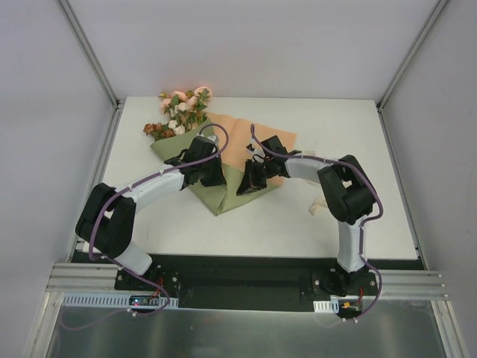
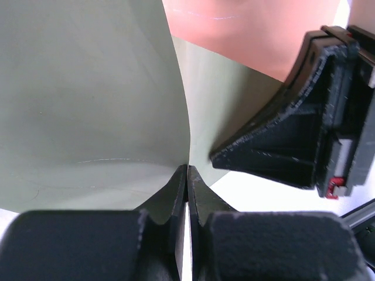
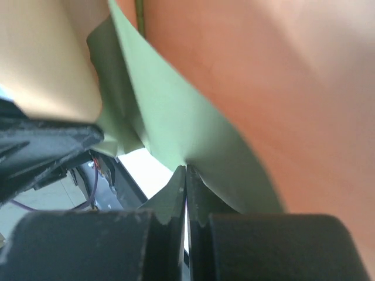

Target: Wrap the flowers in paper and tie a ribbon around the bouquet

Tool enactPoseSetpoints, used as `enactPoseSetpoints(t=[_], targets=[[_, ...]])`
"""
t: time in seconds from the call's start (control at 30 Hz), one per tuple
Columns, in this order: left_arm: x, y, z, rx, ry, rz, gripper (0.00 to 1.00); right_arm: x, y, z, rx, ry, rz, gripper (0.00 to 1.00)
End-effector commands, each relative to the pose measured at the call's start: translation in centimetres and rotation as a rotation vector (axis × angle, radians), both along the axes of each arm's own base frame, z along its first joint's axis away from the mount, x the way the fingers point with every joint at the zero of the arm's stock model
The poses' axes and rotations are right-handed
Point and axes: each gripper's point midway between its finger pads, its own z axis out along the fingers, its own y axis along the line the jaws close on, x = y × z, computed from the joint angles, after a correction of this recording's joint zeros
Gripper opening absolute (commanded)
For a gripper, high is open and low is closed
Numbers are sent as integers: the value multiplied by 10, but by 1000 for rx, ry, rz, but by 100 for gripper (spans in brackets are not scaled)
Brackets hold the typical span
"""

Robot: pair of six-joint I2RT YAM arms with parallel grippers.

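Midway through wrapping: left end effector (image 2: 187, 175) and right end effector (image 3: 186, 175) each pinch the paper (image 1: 220, 197); the next move is probably folding it over the flowers (image 1: 181, 112).

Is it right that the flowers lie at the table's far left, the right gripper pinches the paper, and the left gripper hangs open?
Not quite: the left gripper is shut, pinching the paper too, as the left wrist view shows. The flowers do lie far left, and the right gripper pinches the paper.

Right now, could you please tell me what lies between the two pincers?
Only the paper, olive and orange, spans that gap; the top view shows it best.
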Motion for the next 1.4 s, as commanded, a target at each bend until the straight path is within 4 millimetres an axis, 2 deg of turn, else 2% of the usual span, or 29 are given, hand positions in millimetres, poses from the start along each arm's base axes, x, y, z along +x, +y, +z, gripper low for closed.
enactPoseSetpoints(t=[0.0,0.23,0.33,0.47,0.63,0.73,0.8,0.9,1.03,1.17,1.27,1.37], targets=[[10,-17,18,-55,-37,-22,0,18,10,-7,15,12,-38,1],[23,-29,11,-81,-21,-11,0,28,3,-23,-28,35,-96,0],[30,-33,-1,-79,-7,-8,0,30,3,-28,-38,49,-100,0],[37,-37,-28,-49,36,-11,0,29,2,-27,-38,50,-103,0],[31,-36,-45,-41,68,-15,0,30,3,-5,12,-11,-83,2],[26,-38,-46,-57,75,-37,0,33,5,0,37,-46,-78,5],[24,-39,-44,-66,75,-47,0,35,4,-4,29,-33,-92,5],[17,-38,-33,-89,60,-60,0,39,-2,-14,3,-2,-135,5],[6,-47,-8,-146,31,-113,0,41,-6,-27,-36,34,-169,3],[2,-60,6,-188,9,-152,0,43,-9,-37,-77,48,-191,1],[1,-68,-6,-185,37,-163,0,44,-9,-37,-79,51,-194,1],[4,-69,-31,-162,94,-136,0,45,-10,-35,-77,56,-205,1]])
